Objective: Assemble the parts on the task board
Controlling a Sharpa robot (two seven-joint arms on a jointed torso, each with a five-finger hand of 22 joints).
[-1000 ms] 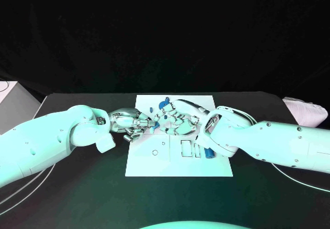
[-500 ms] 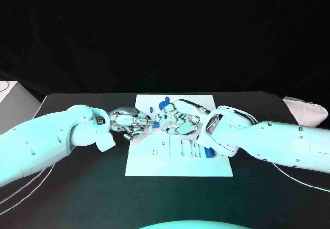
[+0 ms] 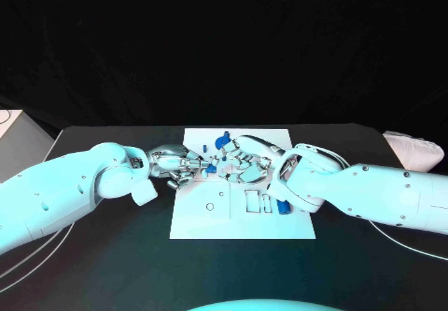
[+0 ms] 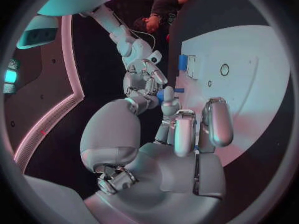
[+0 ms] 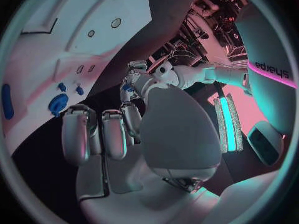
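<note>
The right hand [image 3: 245,162] has stayed almost still near the left hand [image 3: 179,167] above the task board [image 3: 210,223].

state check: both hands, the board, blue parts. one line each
left hand: over the task board, fingers pinching a small blue part
right hand: over the board, fingertips meeting the left hand's at that part; whether it grips, cannot tell
task board: flat on the table
blue round part: lying on the board, untouched
blue part by the slots: lying on the board, untouched

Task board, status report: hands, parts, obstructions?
Left hand and right hand meet over task board, a small blue part between fingertips. Which hand holds it unclear. Nothing obstructing.
</note>
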